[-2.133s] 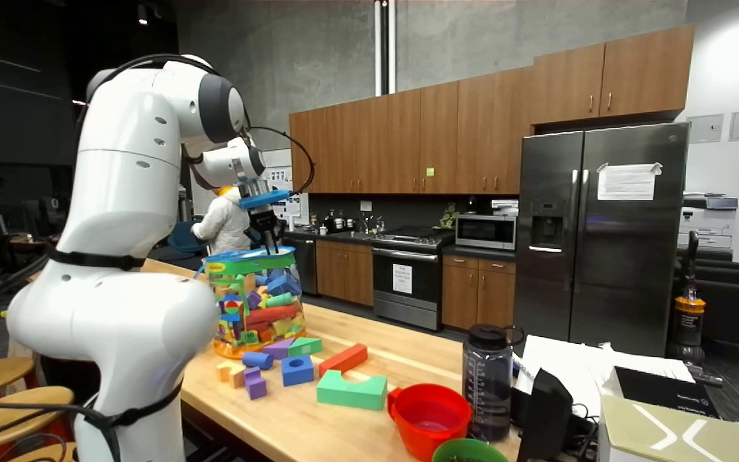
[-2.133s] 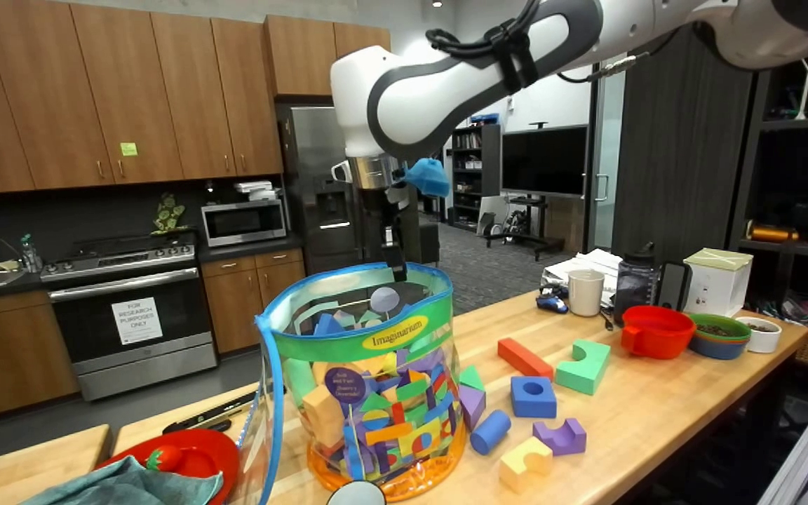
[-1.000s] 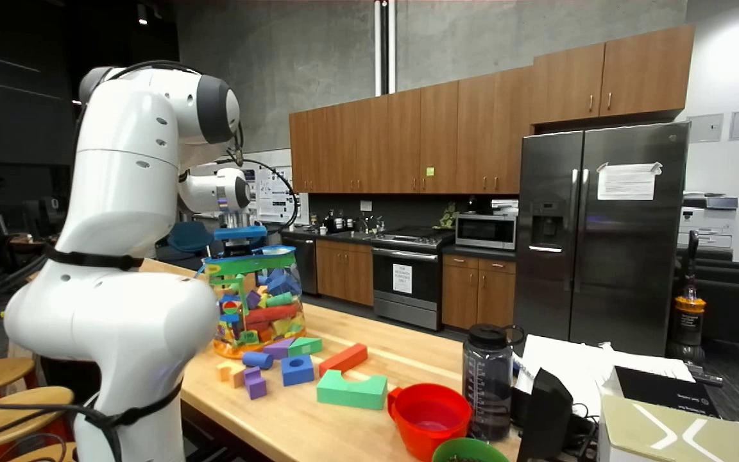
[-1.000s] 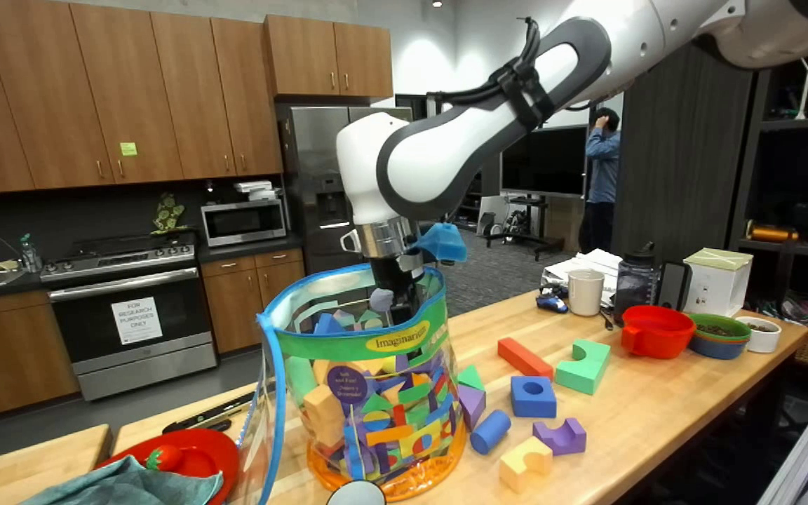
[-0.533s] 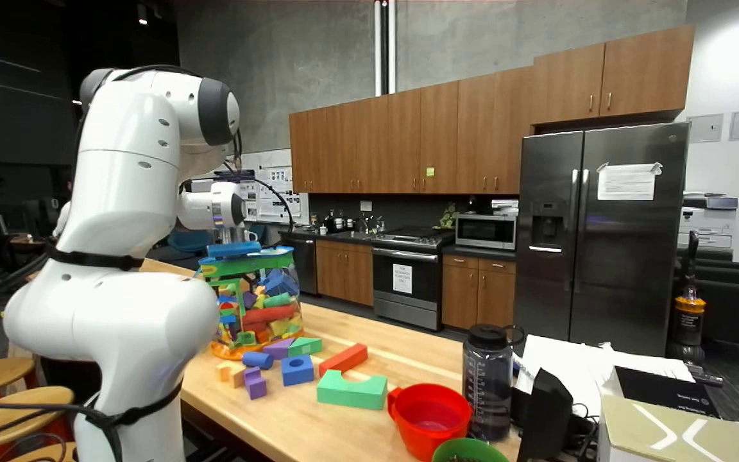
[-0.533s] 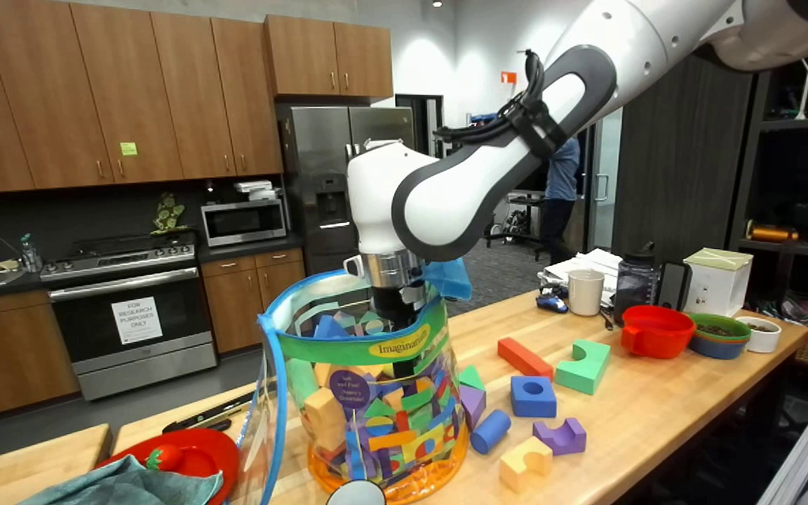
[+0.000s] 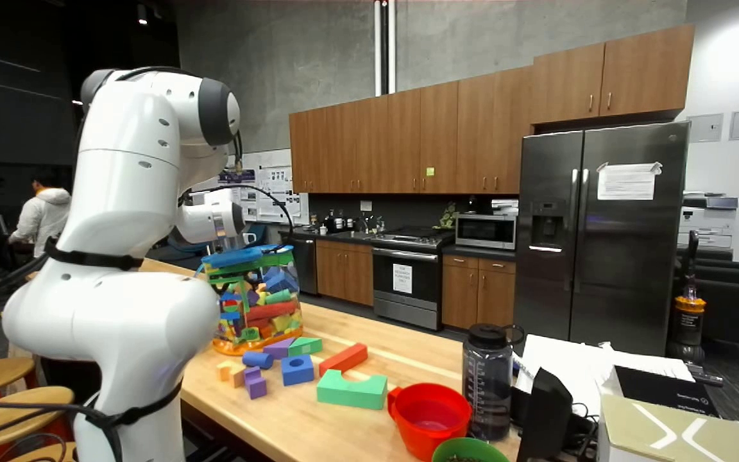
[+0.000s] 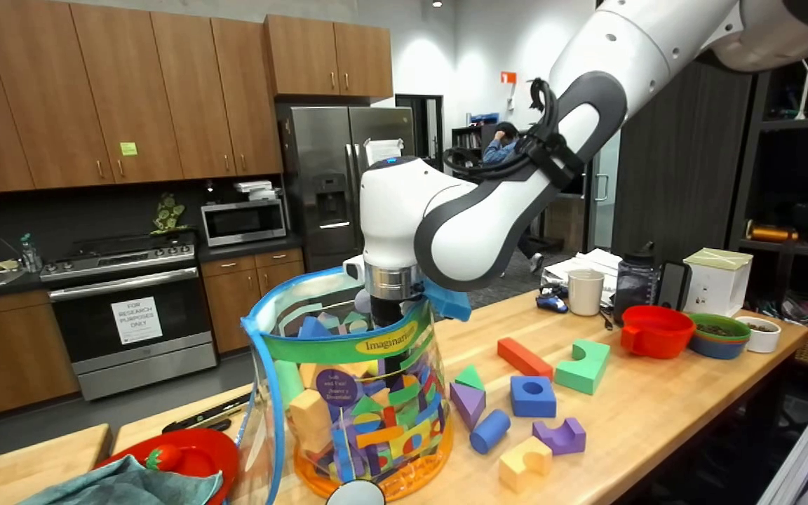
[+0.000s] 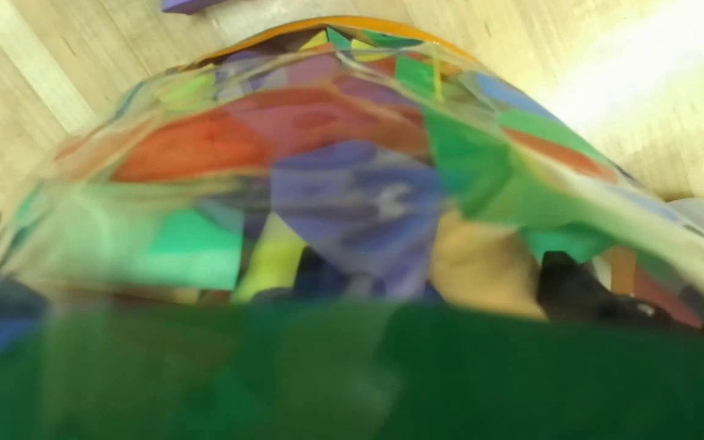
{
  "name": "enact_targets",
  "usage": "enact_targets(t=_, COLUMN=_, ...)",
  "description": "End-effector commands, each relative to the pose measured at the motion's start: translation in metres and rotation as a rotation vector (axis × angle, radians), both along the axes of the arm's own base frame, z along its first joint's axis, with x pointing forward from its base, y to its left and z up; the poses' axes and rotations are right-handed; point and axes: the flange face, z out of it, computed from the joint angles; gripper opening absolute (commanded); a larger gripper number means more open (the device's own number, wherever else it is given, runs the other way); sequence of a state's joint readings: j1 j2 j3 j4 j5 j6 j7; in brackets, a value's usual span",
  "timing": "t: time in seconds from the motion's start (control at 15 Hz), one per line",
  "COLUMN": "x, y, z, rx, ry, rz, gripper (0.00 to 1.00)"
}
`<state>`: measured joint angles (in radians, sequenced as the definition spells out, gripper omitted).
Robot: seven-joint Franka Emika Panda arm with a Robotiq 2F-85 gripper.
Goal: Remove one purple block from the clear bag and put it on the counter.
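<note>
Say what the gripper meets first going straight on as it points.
Probably the blocks piled in the clear bag: the gripper points down at them. The wrist view is blurred through plastic, so which block, or whether it already touches, isn't clear.

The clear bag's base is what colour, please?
Orange; the bag's base shows best in an exterior view.

The clear bag (image 8: pixel 327 348) rings the claw (image 8: pixel 395 368), its green band (image 9: pixel 327 373) (blurred in the wrist view) close beside it. Packed blocks (image 9: pixel 205 146) crowd beneath and around. Overhead, the bag stands open, leaving room beside the arm's wrist (image 8: pixel 391 217). Outside, a purple wedge (image 8: pixel 468 403) and blue cylinder (image 8: pixel 490 431) obstruct; farther off, worktop (image 8: pixel 618 421) lies free between purple arch (image 8: pixel 560 440) and green arch (image 8: pixel 586 373).
</note>
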<state>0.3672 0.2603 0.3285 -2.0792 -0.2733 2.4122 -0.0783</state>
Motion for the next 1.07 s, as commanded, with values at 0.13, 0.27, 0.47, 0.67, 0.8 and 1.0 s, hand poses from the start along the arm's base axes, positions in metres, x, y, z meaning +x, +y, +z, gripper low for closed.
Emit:
enact_targets(t=0.13, x=0.019, y=-0.014, z=0.016, rx=-0.024, ry=-0.077, rz=0.026, gripper=0.55)
enact_targets(t=0.27, x=0.029, y=-0.017, z=0.034, rx=-0.026, ry=-0.098, rz=0.027, gripper=0.44)
enact_targets(t=0.47, x=0.046, y=-0.026, z=0.065, rx=-0.028, ry=-0.130, rz=0.018, gripper=0.16)
enact_targets(t=0.67, x=0.059, y=-0.033, z=0.090, rx=-0.034, ry=-0.150, rz=0.009, gripper=0.00)
enact_targets(t=0.8, x=0.062, y=-0.034, z=0.102, rx=-0.039, ry=-0.154, rz=0.004, gripper=0.00)
enact_targets(t=1.0, x=0.060, y=-0.032, z=0.112, rx=-0.045, ry=-0.141, rz=-0.011, gripper=0.00)
